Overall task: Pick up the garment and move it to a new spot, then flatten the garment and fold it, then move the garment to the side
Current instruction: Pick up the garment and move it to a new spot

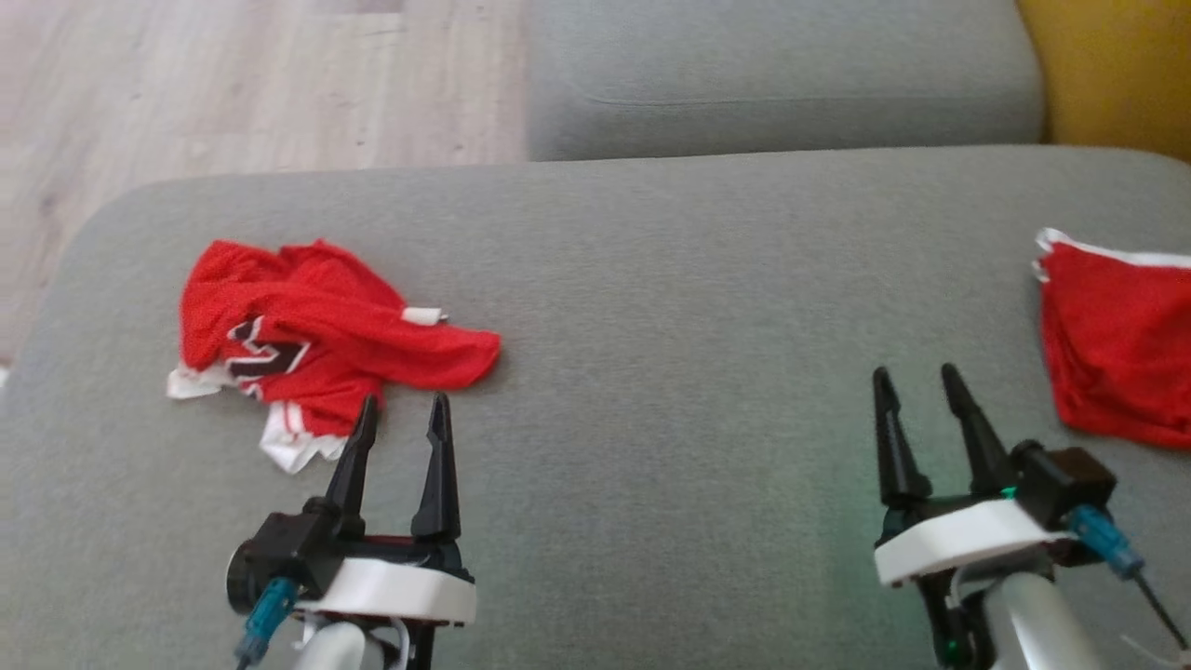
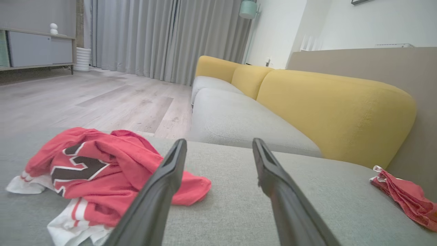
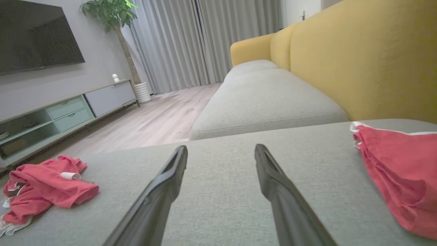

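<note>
Cushion [image 1: 670,326], grey and broad, part of a sofa, carries one crumpled red garment [image 1: 316,335] with white trim and a dark print, lying toward its left side. One second red cloth [image 1: 1117,344] lies at the far right edge, well apart. Two grippers hover low over the cushion: the left gripper [image 1: 405,402], wide and empty, just beside the garment's near edge; the right gripper [image 1: 916,372], wide and empty, between the two cloths, nearer the right one. Beyond lie another grey seat [image 1: 782,74], a yellow backrest [image 1: 1107,65] and wooden floor [image 1: 233,84].
</note>
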